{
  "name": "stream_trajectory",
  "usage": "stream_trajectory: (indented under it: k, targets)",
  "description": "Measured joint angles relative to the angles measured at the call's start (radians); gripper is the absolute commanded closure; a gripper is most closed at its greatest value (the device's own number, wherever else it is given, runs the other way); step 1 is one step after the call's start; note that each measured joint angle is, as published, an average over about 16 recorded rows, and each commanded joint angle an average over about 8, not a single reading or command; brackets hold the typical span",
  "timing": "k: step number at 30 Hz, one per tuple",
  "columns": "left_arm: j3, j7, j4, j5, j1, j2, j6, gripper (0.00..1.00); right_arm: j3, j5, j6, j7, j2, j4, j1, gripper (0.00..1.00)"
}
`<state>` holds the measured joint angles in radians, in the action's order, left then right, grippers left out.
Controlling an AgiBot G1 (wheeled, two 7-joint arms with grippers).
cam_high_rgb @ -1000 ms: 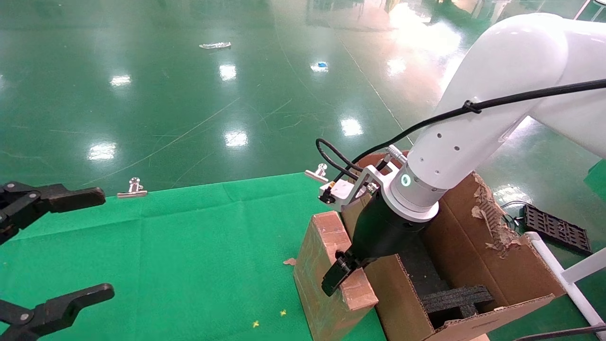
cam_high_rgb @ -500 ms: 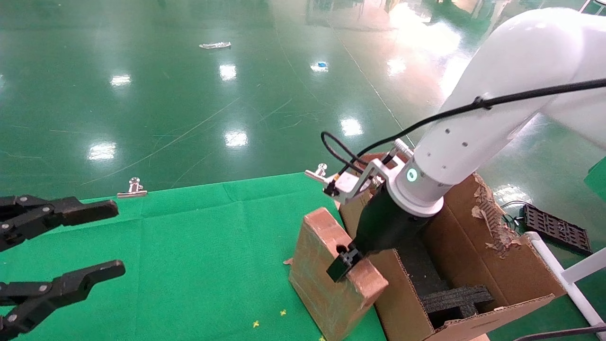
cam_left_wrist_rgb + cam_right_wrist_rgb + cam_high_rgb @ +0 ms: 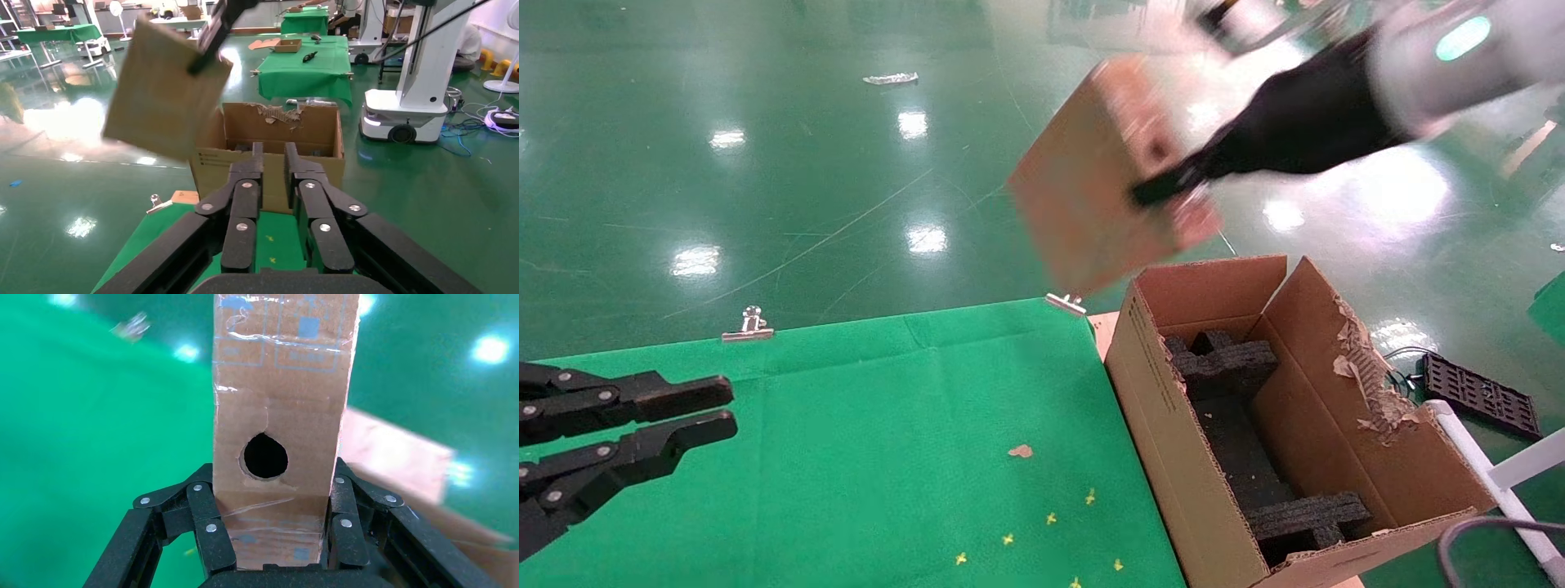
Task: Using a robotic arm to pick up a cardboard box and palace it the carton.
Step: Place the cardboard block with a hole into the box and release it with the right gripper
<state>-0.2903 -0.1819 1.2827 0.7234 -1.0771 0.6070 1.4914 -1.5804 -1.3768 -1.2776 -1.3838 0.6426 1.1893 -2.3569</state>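
**Box held in the air above the carton**

The robotic arm (image 3: 1434, 49), the robot's right one, reaches in from the upper right of the head view, and its black right gripper (image 3: 1173, 184) clamps the cardboard box (image 3: 1091, 188) by its narrow edge. In the right wrist view the two fingers (image 3: 208, 530) press on either side of that narrow face, just below the round hole (image 3: 265, 456), with glossy tape across the cardboard between them. The box hangs tilted out from the fingertips, clear of every surface, its broad brown face turned toward the head camera.

Below the gripper and a little nearer the robot stands the carton (image 3: 1148, 384), open at the top, its flaps up and the right-hand flap edge torn. Black foam blocks (image 3: 1222, 363) sit inside at both ends. The held box is above the carton's far left corner and well apart from it; nothing of it is inside the carton.

The green cloth (image 3: 862, 441) lies beside the carton, on the side away from the right arm. Metal clips (image 3: 750, 325) sit at its far edge, small yellow marks near its front.

The left gripper (image 3: 715, 408) hovers high over the cloth's left part, far from the box, its fingers nearly together with a narrow gap between them and nothing in them; the left wrist view shows the same slim gap.
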Motion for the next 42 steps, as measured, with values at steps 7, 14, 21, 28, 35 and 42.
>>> stream_trajectory:
  k: [7, 14, 21, 28, 35, 42]
  targets:
    - [0.0, 0.0, 0.0, 0.0, 0.0, 0.0, 0.0, 1.0, -0.006, -0.106, -0.022, 0.033, -0.073, -0.067, -0.071, 1.0]
    - [-0.001, 0.0, 0.0, -0.001, 0.0, 0.0, 0.0, 0.23, -0.049, -0.186, -0.083, 0.045, -0.124, -0.135, -0.073, 1.0]
    - [-0.001, 0.001, 0.0, -0.001, 0.0, -0.001, -0.001, 0.0, -0.095, -0.219, -0.124, 0.065, -0.153, -0.205, -0.025, 1.0]
    - [-0.002, 0.001, 0.0, -0.001, 0.0, -0.001, -0.001, 0.0, -0.13, -0.222, -0.115, 0.088, -0.153, -0.283, 0.052, 1.0]
    - [-0.002, 0.001, 0.0, -0.002, 0.0, -0.001, -0.001, 0.0, -0.152, -0.204, -0.07, 0.11, -0.122, -0.373, 0.145, 1.0]
    - [-0.003, 0.001, 0.0, -0.002, -0.001, -0.001, -0.001, 0.0, -0.164, -0.171, -0.012, 0.132, -0.073, -0.474, 0.249, 1.0]
